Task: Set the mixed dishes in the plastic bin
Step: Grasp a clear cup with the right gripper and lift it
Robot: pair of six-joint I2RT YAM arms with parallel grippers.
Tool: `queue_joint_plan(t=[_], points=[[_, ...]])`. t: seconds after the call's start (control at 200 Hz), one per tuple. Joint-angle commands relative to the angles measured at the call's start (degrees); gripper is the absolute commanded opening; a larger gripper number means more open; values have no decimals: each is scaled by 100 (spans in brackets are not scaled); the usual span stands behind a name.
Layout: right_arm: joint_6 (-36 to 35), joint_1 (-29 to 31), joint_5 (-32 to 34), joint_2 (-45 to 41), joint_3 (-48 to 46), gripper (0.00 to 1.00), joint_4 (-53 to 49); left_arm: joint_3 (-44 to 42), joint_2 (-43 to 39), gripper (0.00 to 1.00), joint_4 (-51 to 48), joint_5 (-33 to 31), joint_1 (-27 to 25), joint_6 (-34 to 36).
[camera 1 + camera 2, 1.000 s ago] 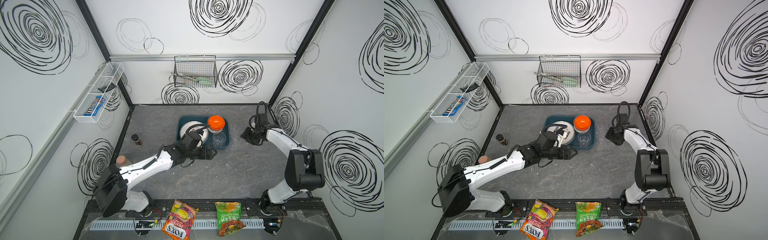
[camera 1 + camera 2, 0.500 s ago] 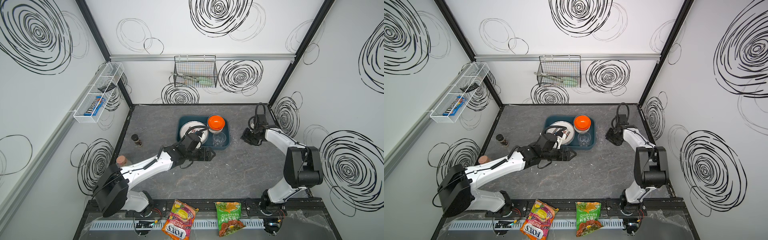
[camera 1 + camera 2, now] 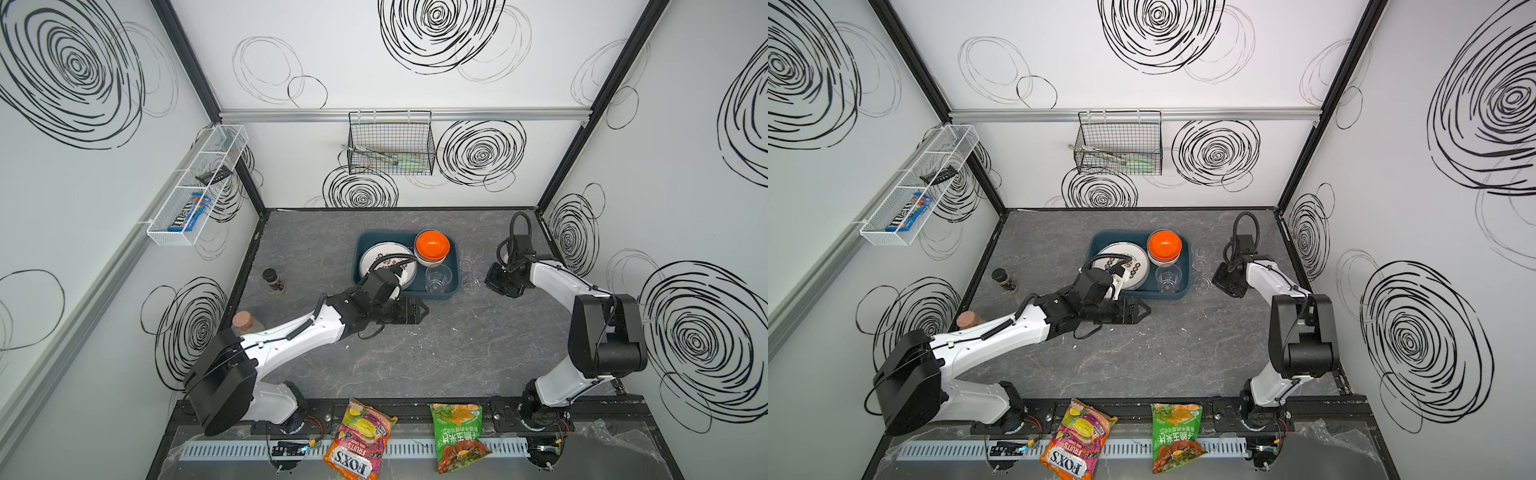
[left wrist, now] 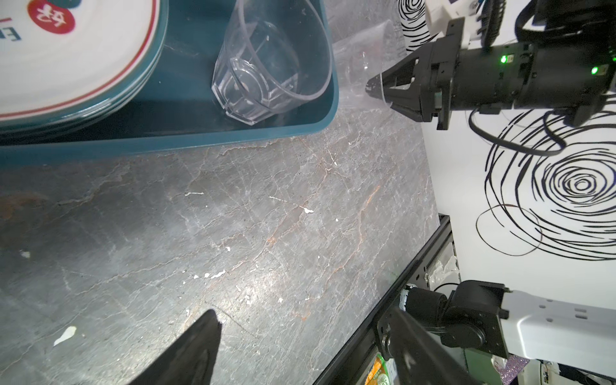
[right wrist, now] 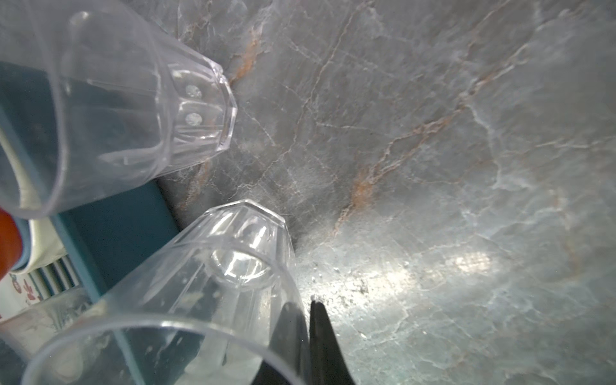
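Grey marbled tabletop (image 3: 457, 345) spreads between white walls (image 3: 124, 249) scrawled with black swirls. At the left stand a small spice jar (image 3: 272, 279) and a cork-topped jar (image 3: 243, 322), neither part of the job. Next, the left gripper (image 3: 424, 311) hovers with its fingers spread and empty, just in front of the bin (image 3: 440, 296). That teal bin holds a stack of plates (image 3: 382, 257), an orange bowl (image 3: 432, 245) stacked on paler bowls (image 3: 430, 261), and one upright cup (image 3: 438, 279). Just beside the bin's right wall are two more clear cups. The far cup (image 3: 470, 251) is untouched. The right gripper (image 5: 305, 310) pinches the wall of the near cup (image 3: 471, 281), one finger inside the rim and one outside. I judge these cups light, stiff and slick, apt to swing or slip from a rim pinch, so a deep bite on the wall seems wise. Whether its base is off the table I cannot tell.
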Motion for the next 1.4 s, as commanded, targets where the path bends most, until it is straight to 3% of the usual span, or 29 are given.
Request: queue_joint_plan(t=[0.0,0.315,0.665,1.396], points=[[-78,-33,223,-357,-25,5,-187,-75,-183,83,238,8,75,-20],[-235,-27,475,-932,276,1,-652,-250,-472,84,204,-10,256,-37],[-449,137,176,-1161,807,1,-1039,-557,-967,86,143,8,585,-44],[-782,1632,392,-43,2572,1,-2059,-1161,-1690,86,107,359,1365,-123]])
